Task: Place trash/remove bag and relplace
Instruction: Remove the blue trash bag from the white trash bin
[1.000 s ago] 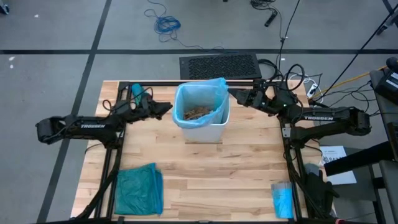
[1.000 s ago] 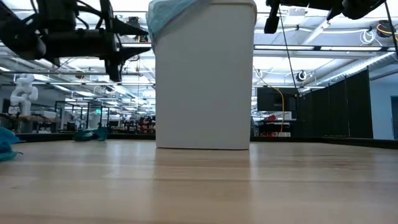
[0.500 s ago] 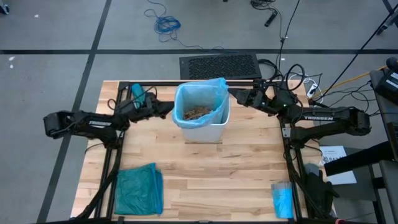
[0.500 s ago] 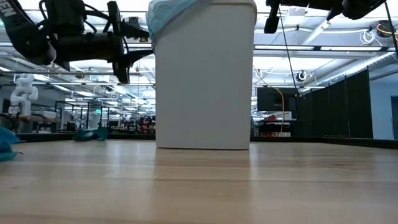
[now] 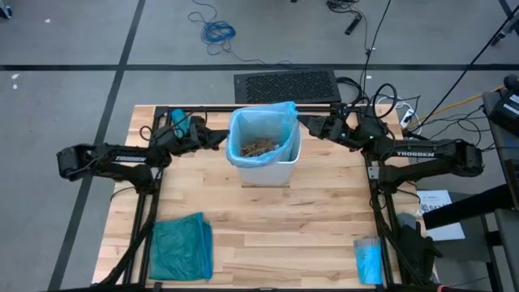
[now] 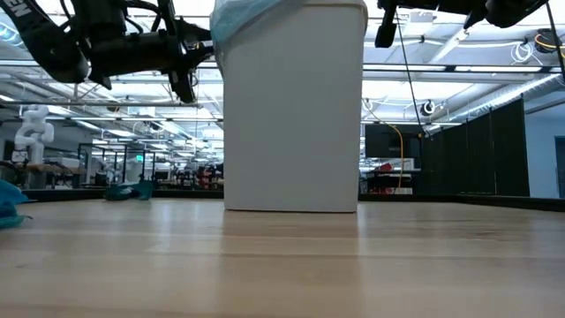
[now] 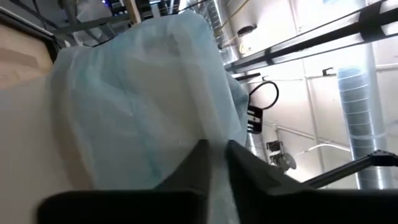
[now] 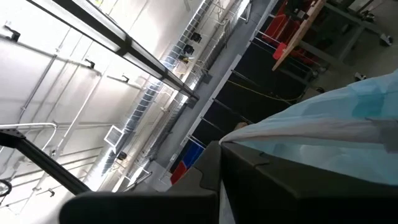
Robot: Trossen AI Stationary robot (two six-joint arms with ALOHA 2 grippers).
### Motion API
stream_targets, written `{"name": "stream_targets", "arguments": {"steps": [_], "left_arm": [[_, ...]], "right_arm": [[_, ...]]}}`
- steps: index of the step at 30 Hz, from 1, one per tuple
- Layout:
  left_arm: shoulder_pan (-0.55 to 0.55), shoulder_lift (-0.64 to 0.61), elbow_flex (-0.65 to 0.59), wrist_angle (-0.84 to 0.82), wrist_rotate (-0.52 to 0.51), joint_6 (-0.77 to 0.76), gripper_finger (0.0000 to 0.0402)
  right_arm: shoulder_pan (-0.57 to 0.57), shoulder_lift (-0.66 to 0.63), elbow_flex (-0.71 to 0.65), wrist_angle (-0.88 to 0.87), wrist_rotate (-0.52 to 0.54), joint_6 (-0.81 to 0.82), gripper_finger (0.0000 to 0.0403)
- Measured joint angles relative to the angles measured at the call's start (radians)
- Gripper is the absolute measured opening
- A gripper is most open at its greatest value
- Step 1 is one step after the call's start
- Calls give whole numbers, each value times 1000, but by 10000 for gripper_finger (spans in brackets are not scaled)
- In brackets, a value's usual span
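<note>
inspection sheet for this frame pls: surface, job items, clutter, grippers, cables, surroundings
Surface: wooden table, bare across the middle.
Job items: pale blue bag lines the white bin; brown paper scraps inside.
Clutter: teal-green bag and small blue packet near the front corners.
Grippers: left gripper at the bag's left rim, film between its fingers; right gripper at the right rim.
Cables: blue coil on the floor; leads by the right arm.
Surroundings: black floor mat; no people seen.

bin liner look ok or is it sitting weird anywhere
The pale blue liner sits unevenly on the white bin: it stands up in a loose peak at the far right corner, while along the right side it leaves the rim bare.
</note>
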Motion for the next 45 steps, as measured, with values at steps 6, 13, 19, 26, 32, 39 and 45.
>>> {"name": "stream_targets", "arguments": {"steps": [6,13,19,26,32,39,45], "left_arm": [[0,0,0,38,0,0,3],[2,-3,0,159,-6,-10,1],[2,-3,32,185,-10,-29,1],[2,-4,144,188,53,-9,0],[2,-4,215,162,61,-3,0],[2,-3,278,129,62,3,0],[30,-3,353,92,61,25,0]], "right_arm": [[0,0,0,0,0,0,0],[0,0,0,0,0,0,0],[0,0,0,2,0,1,0],[0,0,0,32,-2,4,0],[0,0,0,47,-4,4,0],[0,0,0,73,-5,9,0],[0,0,0,186,-4,3,0]]}}
